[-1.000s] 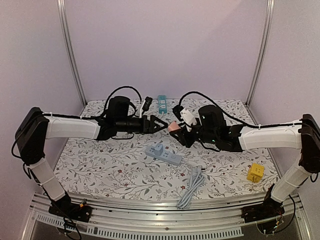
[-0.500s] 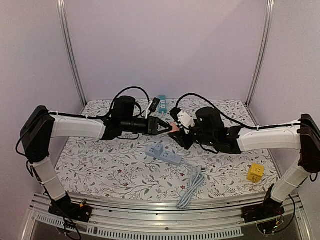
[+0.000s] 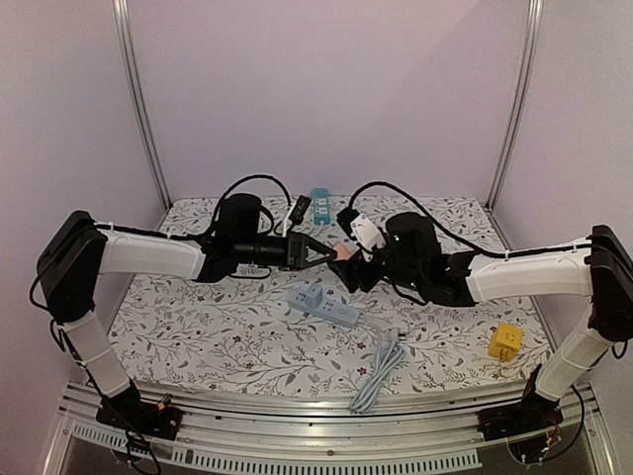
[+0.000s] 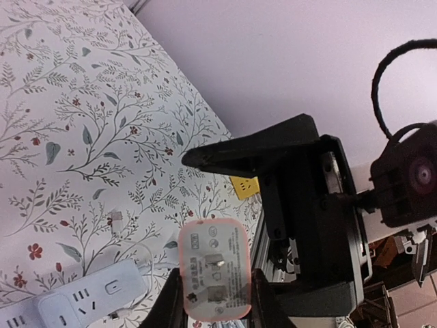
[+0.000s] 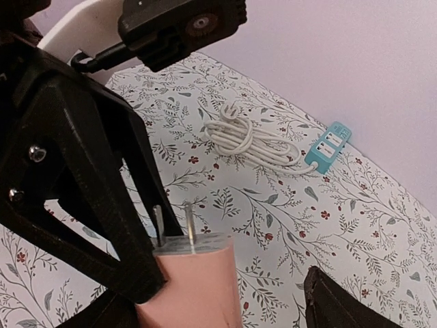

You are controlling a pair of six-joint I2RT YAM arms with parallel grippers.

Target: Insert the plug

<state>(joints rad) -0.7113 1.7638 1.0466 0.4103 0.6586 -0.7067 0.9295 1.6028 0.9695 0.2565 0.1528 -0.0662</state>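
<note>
Plug (image 4: 214, 277): a small pink block, likely light, rigid and smooth, best pinched across its flat sides, clear of the prongs. Left tool (image 3: 331, 253) clamps it in mid-air, arm stretched toward 3 o'clock. Right tool (image 3: 352, 263), reaching toward 9 o'clock, stands parted beside it, gripping nothing. Power strip (image 3: 322, 306) lies on the surface (image 3: 198, 336) at 6 o'clock.

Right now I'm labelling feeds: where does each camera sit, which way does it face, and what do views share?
Top external: above and behind the bases, looking down at the table; both arms show, left gripper tip to tip with right gripper.
Left wrist: on the left arm, looking past its own fingers, shut on the pink plug, toward the right arm.
Right wrist: facing the back wall; one own finger shows bottom right.
Shared: all three see the plug.
</note>
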